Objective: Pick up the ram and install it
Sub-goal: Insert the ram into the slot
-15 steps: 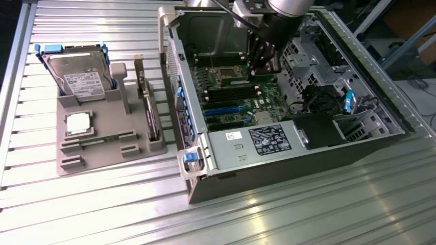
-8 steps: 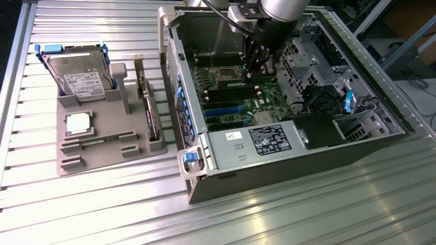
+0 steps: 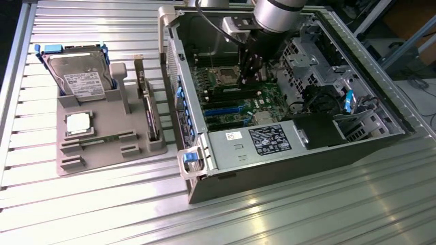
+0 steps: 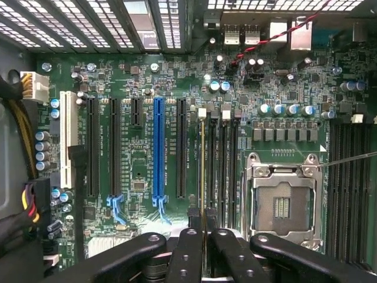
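now grips the ram (image 4: 203,171) in the hand (image 4: 204,227), deep inside the open computer case (image 3: 272,178).
pinches the thin green stick edge-on between clenched fingers (image 4: 187,253), above the motherboard (image 4: 135,76), lined up with the memory slots (image 4: 227,165) beside the empty processor socket (image 4: 281,203); cannot tell if seated. stands well apart from the grey tray (image 3: 102,158) carrying the hard drive (image 3: 81,76) and processor chip (image 3: 78,123) on the surface (image 3: 307,219).

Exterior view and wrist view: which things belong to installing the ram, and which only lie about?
Belong to the job: ram, held edge-on in the shut gripper; memory slots; motherboard.
Lying about: hard drive, processor chip, expansion card, all on the grey tray; power supply.
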### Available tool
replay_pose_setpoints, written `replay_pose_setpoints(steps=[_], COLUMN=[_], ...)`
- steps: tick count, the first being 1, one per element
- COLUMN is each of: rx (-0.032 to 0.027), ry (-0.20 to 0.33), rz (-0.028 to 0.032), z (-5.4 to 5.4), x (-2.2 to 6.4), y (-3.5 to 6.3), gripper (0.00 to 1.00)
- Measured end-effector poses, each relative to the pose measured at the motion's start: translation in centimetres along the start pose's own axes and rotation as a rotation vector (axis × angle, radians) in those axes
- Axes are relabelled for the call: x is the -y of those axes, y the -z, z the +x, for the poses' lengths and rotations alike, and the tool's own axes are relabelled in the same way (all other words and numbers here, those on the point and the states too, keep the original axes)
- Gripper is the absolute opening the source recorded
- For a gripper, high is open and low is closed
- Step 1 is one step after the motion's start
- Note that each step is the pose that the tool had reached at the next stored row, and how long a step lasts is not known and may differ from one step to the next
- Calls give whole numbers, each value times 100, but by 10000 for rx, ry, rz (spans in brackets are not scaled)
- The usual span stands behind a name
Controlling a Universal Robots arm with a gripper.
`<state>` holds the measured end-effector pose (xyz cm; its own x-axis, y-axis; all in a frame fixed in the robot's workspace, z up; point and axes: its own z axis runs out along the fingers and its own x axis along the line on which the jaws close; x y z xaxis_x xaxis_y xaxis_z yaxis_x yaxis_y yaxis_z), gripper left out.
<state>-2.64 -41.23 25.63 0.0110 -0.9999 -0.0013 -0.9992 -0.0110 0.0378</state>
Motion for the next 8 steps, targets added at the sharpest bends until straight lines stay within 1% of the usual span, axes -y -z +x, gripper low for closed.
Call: replay_pose_setpoints(steps=[4, 8], rx=[0, 1], ry=[-1, 1], rz=[0, 0], z=[-7, -7], x=[-20, -26], y=[-99, -160], gripper=[12, 12])
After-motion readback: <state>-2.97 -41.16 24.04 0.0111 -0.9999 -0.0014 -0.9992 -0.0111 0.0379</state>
